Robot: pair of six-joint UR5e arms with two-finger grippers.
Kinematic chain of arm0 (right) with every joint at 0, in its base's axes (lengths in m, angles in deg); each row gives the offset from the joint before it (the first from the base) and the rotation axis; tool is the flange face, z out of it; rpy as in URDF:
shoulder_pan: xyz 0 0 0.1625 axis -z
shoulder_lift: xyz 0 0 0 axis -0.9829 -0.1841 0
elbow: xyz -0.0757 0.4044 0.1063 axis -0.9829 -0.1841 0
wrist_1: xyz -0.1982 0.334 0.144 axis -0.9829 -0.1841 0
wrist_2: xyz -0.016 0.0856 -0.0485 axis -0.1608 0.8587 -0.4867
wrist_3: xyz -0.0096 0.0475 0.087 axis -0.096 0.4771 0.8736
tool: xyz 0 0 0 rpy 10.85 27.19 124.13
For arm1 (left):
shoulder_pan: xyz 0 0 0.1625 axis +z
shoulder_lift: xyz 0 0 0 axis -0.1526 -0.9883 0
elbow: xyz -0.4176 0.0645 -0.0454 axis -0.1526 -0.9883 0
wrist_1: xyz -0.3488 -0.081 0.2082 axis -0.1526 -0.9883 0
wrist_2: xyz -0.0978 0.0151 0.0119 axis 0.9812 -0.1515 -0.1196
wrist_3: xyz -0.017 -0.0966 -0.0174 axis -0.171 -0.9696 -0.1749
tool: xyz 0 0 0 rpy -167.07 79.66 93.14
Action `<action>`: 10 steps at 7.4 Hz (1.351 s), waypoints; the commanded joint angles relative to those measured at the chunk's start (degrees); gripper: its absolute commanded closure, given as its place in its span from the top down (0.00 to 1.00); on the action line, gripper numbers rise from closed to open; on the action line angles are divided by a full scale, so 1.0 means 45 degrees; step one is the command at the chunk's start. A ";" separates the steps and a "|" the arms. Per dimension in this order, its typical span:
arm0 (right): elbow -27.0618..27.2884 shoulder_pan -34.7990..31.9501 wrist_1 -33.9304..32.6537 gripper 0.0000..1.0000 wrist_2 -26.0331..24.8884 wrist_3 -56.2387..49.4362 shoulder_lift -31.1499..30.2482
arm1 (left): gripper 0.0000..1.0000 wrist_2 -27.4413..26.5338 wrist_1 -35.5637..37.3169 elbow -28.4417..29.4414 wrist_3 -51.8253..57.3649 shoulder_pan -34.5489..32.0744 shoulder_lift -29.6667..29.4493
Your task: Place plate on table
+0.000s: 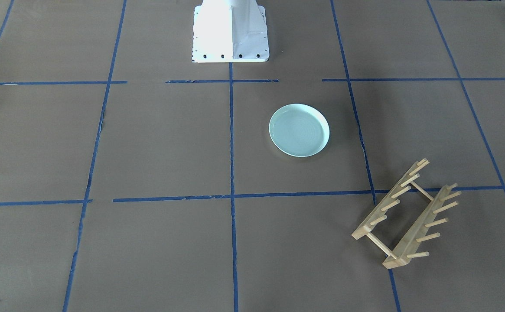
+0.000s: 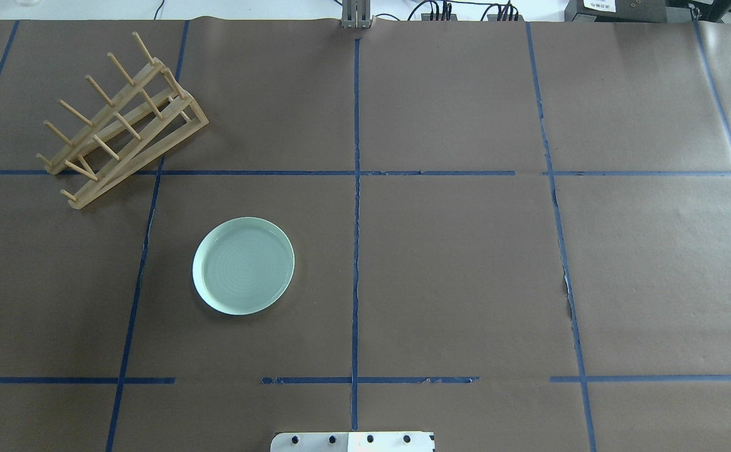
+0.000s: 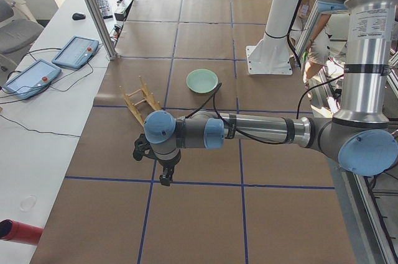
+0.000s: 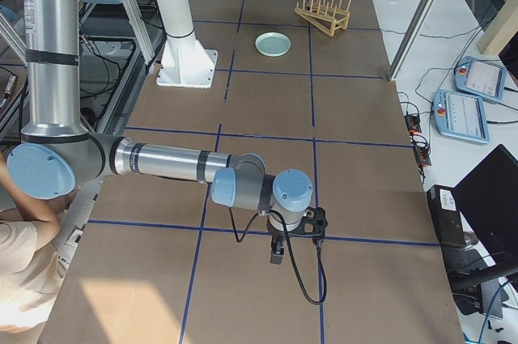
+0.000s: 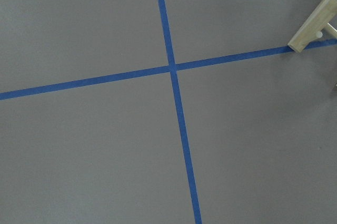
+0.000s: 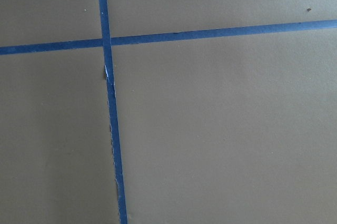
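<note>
We see the plate (image 2: 243, 265) lying flat on the worktop (image 2: 465, 263), near the wooden rack (image 2: 120, 119) but apart from it, with neither hand touching it. Our left hand (image 3: 165, 174) hangs near the rack and our right hand (image 4: 278, 251) well apart from it. We cannot tell whether either is open or closed.

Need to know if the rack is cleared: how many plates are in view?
1. The plate lies flat on the table, on the robot's left side, apart from the rack. The rack's pegs hold nothing; none seems hidden.
</note>
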 commanded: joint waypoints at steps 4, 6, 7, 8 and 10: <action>0.0003 0.0000 0.0000 1.00 0.0000 0.0000 0.0000 | 1.00 0.0012 0.0000 -0.0011 -0.0028 -0.0001 -0.0022; 0.0003 0.0000 0.0000 1.00 0.0000 0.0000 0.0000 | 1.00 0.0012 0.0000 -0.0108 -0.0028 -0.0001 -0.0022; 0.0003 0.0000 0.0000 1.00 0.0000 0.0000 0.0000 | 1.00 -0.0007 0.0020 -0.0263 -0.0047 -0.0020 -0.0003; 0.0003 0.0000 0.0000 1.00 0.0000 0.0000 0.0000 | 1.00 -0.0007 0.0000 -0.0265 -0.0048 -0.0021 0.0017; 0.0003 0.0000 0.0000 1.00 0.0000 0.0000 0.0000 | 1.00 -0.0007 0.0000 -0.0265 -0.0047 -0.0021 0.0017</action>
